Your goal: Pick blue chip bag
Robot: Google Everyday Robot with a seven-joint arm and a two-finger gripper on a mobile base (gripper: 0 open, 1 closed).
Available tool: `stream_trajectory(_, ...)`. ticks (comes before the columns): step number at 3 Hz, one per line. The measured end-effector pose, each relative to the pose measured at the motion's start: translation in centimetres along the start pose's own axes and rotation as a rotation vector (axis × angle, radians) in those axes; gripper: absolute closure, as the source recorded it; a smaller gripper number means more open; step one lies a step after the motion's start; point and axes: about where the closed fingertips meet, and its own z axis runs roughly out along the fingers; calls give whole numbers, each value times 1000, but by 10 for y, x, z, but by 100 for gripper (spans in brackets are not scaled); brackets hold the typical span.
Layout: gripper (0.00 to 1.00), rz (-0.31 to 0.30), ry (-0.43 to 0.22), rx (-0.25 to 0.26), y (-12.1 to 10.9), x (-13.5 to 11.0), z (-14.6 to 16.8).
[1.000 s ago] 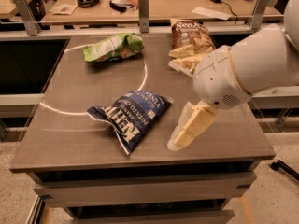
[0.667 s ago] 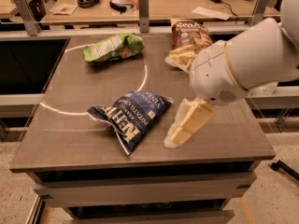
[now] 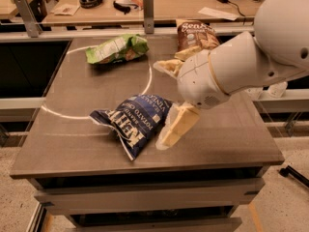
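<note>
While the blue chip bag lies flat and crumpled near the front of the desk, well apart from the green bag and the brown bag at the back, the gripper hangs just at its right edge, the arm reaching in from that side. Its fingers are spread wide and hold nothing, one tip low beside the bag and the other up toward the brown bag. To my eye, that's a stance for straddling the bag before closing.

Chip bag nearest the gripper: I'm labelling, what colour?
Navy bag, white lettering, camera view; gripper at its right edge.
</note>
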Motion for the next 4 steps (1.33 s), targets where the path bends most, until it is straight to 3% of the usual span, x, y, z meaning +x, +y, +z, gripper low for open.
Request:
stream_trajectory(1, 0, -20, -35, -36, -2, 3, 24)
stream_trajectory(3, 0, -36, -43, -59, -7, 7, 62)
stream_trajectory(4, 18, -49, -48, -71, -8, 7, 78)
